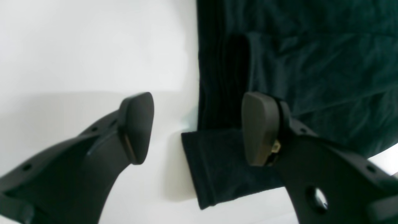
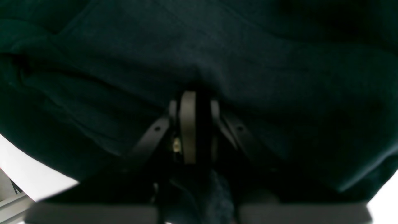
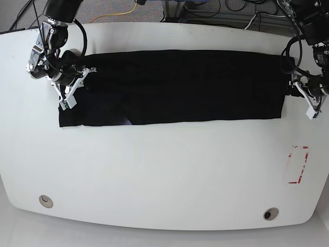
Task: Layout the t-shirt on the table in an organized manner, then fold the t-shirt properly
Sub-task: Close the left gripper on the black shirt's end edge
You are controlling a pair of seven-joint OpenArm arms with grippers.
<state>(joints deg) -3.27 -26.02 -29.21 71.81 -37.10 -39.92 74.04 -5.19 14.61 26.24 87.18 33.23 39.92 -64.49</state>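
The black t-shirt (image 3: 180, 87) lies as a long folded strip across the far half of the white table (image 3: 164, 170). My right gripper (image 3: 84, 75) is at the strip's left end, shut on the t-shirt. In the right wrist view its jaws (image 2: 199, 96) are pinched together in dark cloth (image 2: 248, 62) that fills the frame. My left gripper (image 3: 296, 90) is at the strip's right end, open. In the left wrist view it (image 1: 199, 129) straddles the cloth's edge: one finger (image 1: 136, 127) is over bare table and the other finger (image 1: 259, 129) over the t-shirt (image 1: 311, 62). A small flap (image 1: 217, 168) sticks out below.
A red tape rectangle (image 3: 298, 164) is marked at the table's right side. Two round grommet holes (image 3: 46, 201) (image 3: 270, 213) sit near the front edge. Cables (image 3: 226, 10) lie beyond the far edge.
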